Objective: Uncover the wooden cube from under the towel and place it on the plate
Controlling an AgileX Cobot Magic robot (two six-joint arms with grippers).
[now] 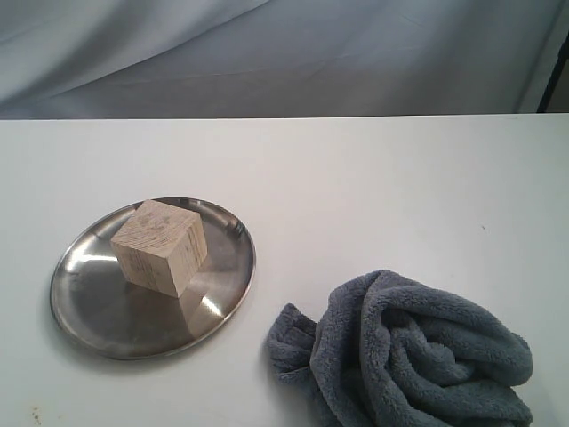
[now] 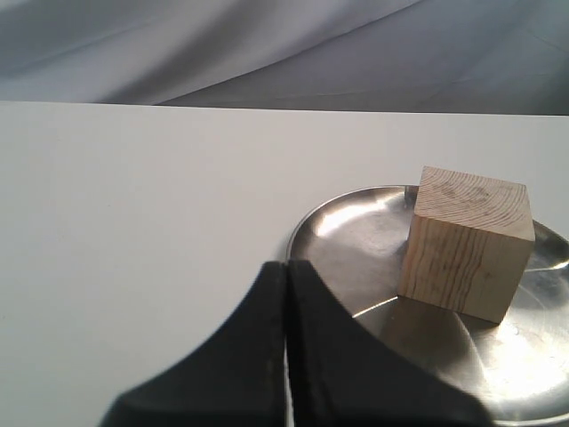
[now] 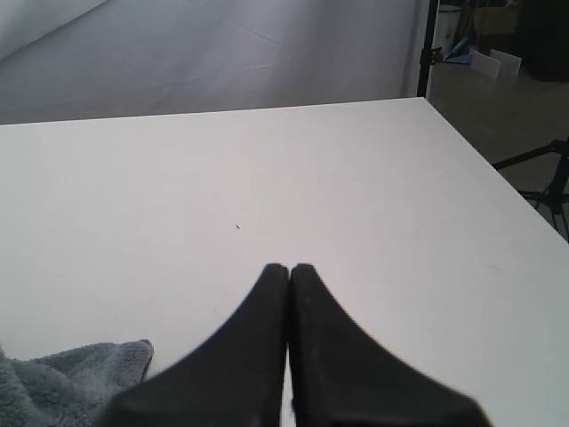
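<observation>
The pale wooden cube (image 1: 160, 246) stands on the shiny steel plate (image 1: 89, 311) at the left of the white table; the left wrist view shows the cube (image 2: 467, 242) and plate (image 2: 356, 240) too. The blue-grey towel (image 1: 409, 356) lies bunched at the front right, off the cube; a corner of the towel (image 3: 62, 387) shows in the right wrist view. My left gripper (image 2: 285, 267) is shut and empty, short of the plate's rim. My right gripper (image 3: 290, 268) is shut and empty over bare table. Neither arm shows in the exterior view.
A grey cloth backdrop (image 1: 284, 53) hangs behind the table's far edge. A black stand (image 3: 427, 49) and a tripod leg (image 3: 542, 173) are beyond the table's edge in the right wrist view.
</observation>
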